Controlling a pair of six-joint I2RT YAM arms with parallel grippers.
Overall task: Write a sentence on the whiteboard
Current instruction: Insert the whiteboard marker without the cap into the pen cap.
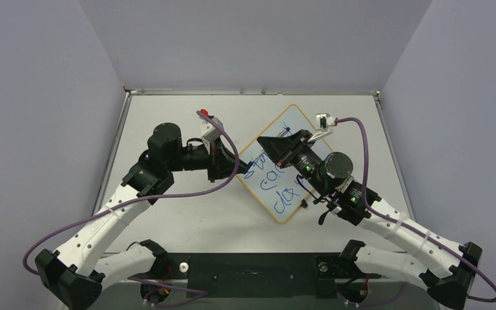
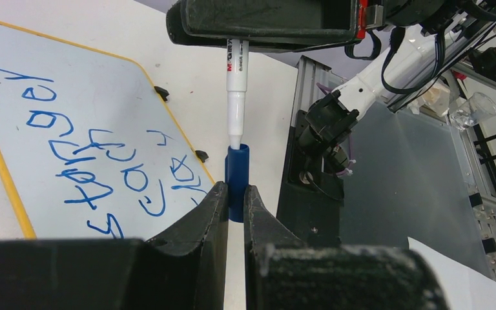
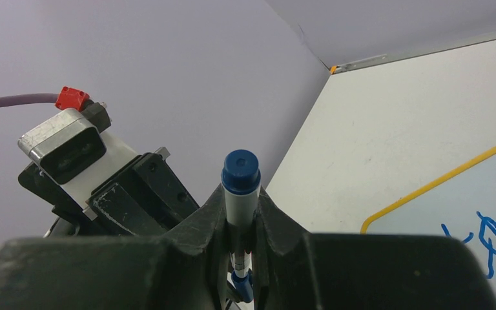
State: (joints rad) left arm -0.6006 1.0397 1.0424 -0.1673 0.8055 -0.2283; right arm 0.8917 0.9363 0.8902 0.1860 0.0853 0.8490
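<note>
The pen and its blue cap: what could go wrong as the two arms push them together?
1. The marker has its tip right at the mouth of the cap. If it is slightly off line, it could catch the rim and tilt the cap in the left gripper, which pinches only its lower part.
2. This happens high above the whiteboard, so a slip would hardly smudge the sentence.

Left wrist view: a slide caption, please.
Left gripper pinches blue cylindrical cap; right gripper holds white marker, tip at its mouth.
</note>
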